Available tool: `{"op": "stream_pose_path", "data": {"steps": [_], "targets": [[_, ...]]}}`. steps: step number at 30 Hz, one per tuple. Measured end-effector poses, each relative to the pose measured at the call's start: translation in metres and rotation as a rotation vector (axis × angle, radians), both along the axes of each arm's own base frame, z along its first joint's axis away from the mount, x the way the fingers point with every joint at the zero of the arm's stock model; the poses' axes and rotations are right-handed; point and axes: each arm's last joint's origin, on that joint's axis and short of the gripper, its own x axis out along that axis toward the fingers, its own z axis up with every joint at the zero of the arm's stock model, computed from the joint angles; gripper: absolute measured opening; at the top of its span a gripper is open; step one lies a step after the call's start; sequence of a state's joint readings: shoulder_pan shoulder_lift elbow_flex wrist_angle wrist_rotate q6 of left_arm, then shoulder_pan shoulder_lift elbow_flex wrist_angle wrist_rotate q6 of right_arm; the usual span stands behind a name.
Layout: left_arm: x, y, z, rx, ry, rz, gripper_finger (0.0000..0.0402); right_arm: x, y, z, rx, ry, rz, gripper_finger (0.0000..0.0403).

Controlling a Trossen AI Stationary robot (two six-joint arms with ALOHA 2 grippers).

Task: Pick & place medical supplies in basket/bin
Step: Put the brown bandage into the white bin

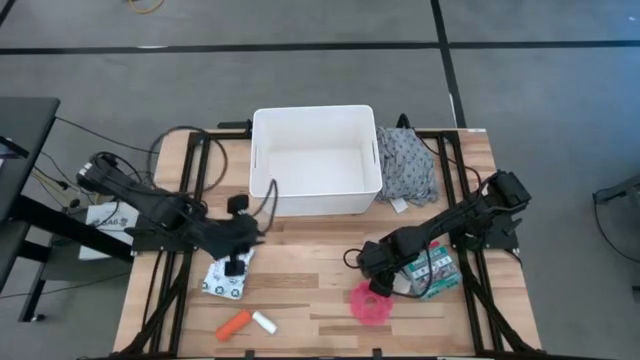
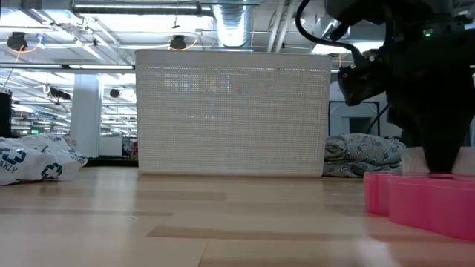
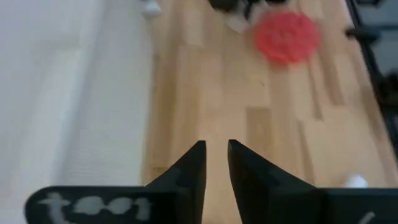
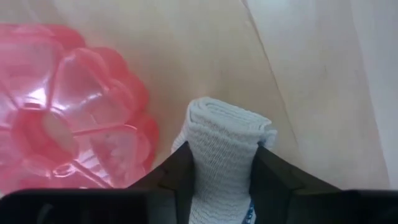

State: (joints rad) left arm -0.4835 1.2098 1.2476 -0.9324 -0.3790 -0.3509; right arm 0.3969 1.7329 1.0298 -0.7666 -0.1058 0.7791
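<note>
My right gripper (image 1: pixel 381 277) is shut on the beige roll (image 4: pixel 224 155), right beside the pink flower-shaped plastic ring, which lies flat on the table. The green-white box (image 1: pixel 432 268) lies under the right arm. My left gripper (image 1: pixel 248 240) is shut on nothing and hovers near the bin's front wall, over the far end of the white packet with blue print (image 1: pixel 228 278). The orange cylinder (image 1: pixel 233 324) and the small white piece (image 1: pixel 264 322) lie near the table's near edge. The white bin (image 1: pixel 315 160) stands at the far middle. My right gripper pinches the beige roll between its two fingers, one on each long side (image 4: pixel 198 163). The fingers lie along the roll, whose free end (image 4: pixel 230 121) sticks out past the fingertips. Whether the roll is lifted clear cannot be told.
A grey patterned cloth (image 1: pixel 408 165) lies bunched to the right of the bin. Black frame rails (image 1: pixel 190 170) run along both sides of the table. Bare wood (image 1: pixel 310 265) stretches between the two grippers, in front of the bin.
</note>
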Motion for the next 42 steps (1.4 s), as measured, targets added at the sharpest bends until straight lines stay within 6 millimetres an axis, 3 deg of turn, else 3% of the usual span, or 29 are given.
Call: {"op": "stream_pose_path", "data": {"steps": [7, 13, 18, 26, 32, 35, 38, 42], "targets": [[0.028, -0.016, -0.032, 0.036, 0.148, -0.048, 0.0121, 0.015, 0.005, 0.023, -0.008, -0.077, 0.052, 0.0104], [0.044, -0.028, -0.059, 0.074, 0.266, -0.106, 0.0156, 0.029, 0.008, 0.056, -0.092, -0.151, 0.106, 0.0103], [0.045, -0.035, -0.070, 0.000, 0.376, -0.164, 0.0165, 0.040, 0.007, 0.099, -0.222, -0.238, 0.179, 0.0103], [0.036, -0.046, -0.071, -0.035, 0.395, -0.110, 0.0158, 0.056, -0.017, 0.184, -0.481, -0.424, 0.246, 0.0103], [0.032, -0.053, -0.071, -0.054, 0.379, -0.049, 0.0157, 0.065, -0.052, 0.258, -0.707, -0.640, 0.270, 0.0103], [0.029, -0.059, -0.071, -0.066, 0.376, -0.040, 0.0157, 0.070, -0.078, 0.285, -0.874, -0.710, 0.225, 0.0103], [0.025, -0.064, -0.071, -0.054, 0.359, -0.029, 0.0157, 0.075, -0.111, 0.297, -0.941, -0.743, 0.197, 0.0103], [0.019, -0.072, -0.071, -0.036, 0.339, -0.028, 0.0157, 0.081, -0.162, 0.293, -0.820, -0.771, 0.185, 0.0103]]}}
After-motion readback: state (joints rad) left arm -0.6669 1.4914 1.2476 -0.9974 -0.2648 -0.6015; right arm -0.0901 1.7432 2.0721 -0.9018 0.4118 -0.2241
